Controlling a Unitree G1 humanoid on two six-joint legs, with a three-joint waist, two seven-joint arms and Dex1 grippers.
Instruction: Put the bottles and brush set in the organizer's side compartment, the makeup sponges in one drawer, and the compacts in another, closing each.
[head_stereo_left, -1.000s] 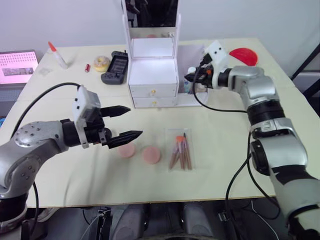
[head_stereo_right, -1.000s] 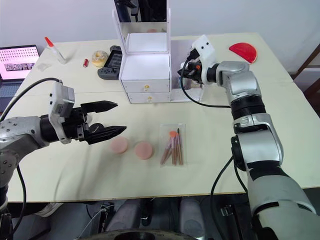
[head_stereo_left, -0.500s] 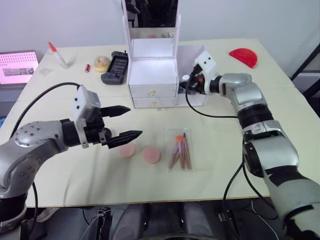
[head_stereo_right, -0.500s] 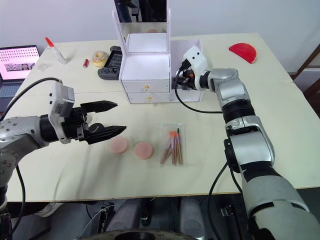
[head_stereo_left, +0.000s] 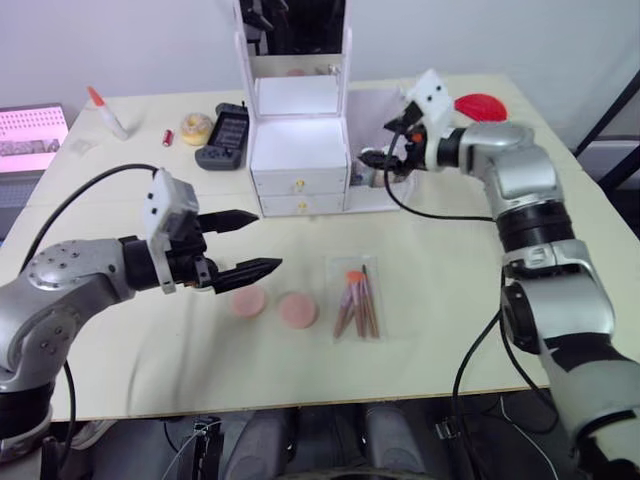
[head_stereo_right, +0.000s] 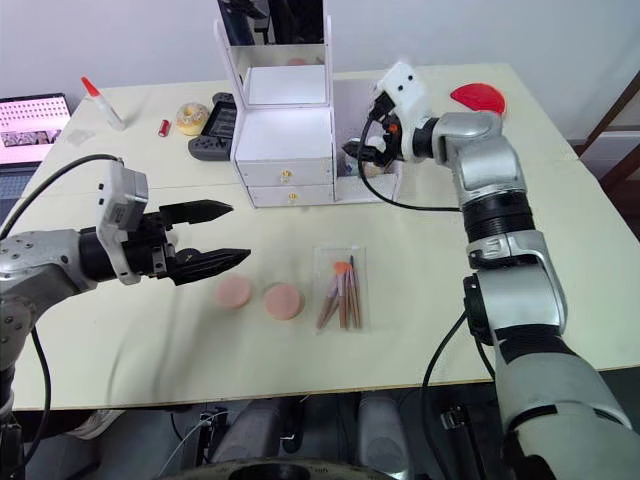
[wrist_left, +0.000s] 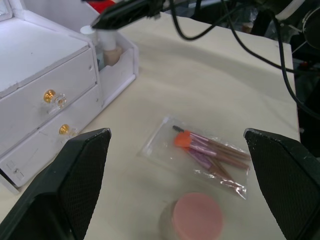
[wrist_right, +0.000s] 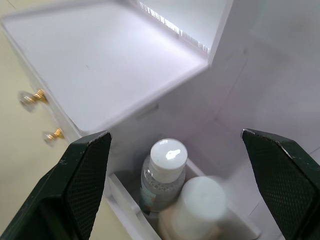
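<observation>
The white organizer stands at the table's back middle, both gold-knobbed drawers shut. Two bottles, a clear one and a cream one, stand in its side compartment. My right gripper hovers open just above them, holding nothing. The brush set lies in a clear bag on the table in front. Left of it lie two pink round pieces; sponge or compact, I cannot tell. My left gripper is open and empty, above the table just left of them.
A black device, a yellow roll, a small red item and a glue bottle lie at the back left, by a laptop. A red object sits back right. A mirror tops the organizer.
My right gripper dipped into the side compartment, opened and let go of a bottle there, then rose a little. The left arm has stayed put.
</observation>
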